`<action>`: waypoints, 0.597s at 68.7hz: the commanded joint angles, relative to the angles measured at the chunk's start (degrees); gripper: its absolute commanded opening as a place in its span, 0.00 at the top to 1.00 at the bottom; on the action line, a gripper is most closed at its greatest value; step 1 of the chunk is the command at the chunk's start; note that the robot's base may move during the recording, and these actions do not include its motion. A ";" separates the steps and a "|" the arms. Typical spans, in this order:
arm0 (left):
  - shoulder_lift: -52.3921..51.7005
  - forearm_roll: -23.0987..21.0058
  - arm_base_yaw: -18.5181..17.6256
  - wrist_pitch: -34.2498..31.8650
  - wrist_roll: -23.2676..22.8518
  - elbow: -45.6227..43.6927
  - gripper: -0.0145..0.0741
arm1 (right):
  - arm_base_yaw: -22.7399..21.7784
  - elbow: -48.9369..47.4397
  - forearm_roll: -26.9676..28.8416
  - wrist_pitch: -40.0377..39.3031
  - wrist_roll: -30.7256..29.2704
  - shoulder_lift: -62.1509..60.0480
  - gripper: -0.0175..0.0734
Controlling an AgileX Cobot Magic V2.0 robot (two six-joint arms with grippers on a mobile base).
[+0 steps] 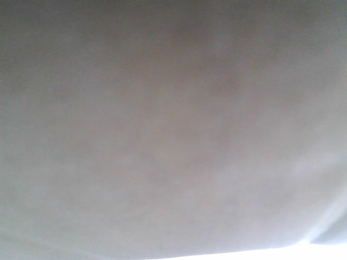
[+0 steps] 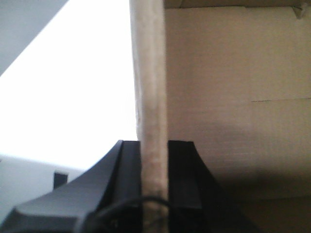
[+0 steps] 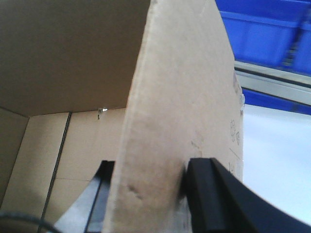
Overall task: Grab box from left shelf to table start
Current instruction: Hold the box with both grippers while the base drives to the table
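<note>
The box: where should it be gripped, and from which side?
Grip the box by a thin cardboard wall, coming edge-on over the open rim, one finger inside, one outside. The left end effector and right end effector each clamp a wall so.

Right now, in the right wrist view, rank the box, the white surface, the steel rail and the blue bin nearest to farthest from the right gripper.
1. box: its wall clamped in the right gripper.
2. white surface: lower right, beyond the wall.
3. steel rail and blue bin: upper right, too close to call.
</note>
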 commanded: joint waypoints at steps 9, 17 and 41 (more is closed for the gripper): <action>0.77 1.74 -0.32 3.45 0.89 -0.49 0.94 | 0.01 -1.70 1.46 -4.45 0.14 0.59 0.74; 0.77 1.74 -0.32 3.45 0.89 -0.49 0.94 | 0.01 -1.70 1.46 -4.45 0.14 0.59 0.74; 0.77 1.74 -0.32 3.45 0.89 -0.49 0.94 | 0.01 -1.70 1.46 -4.45 0.14 0.59 0.74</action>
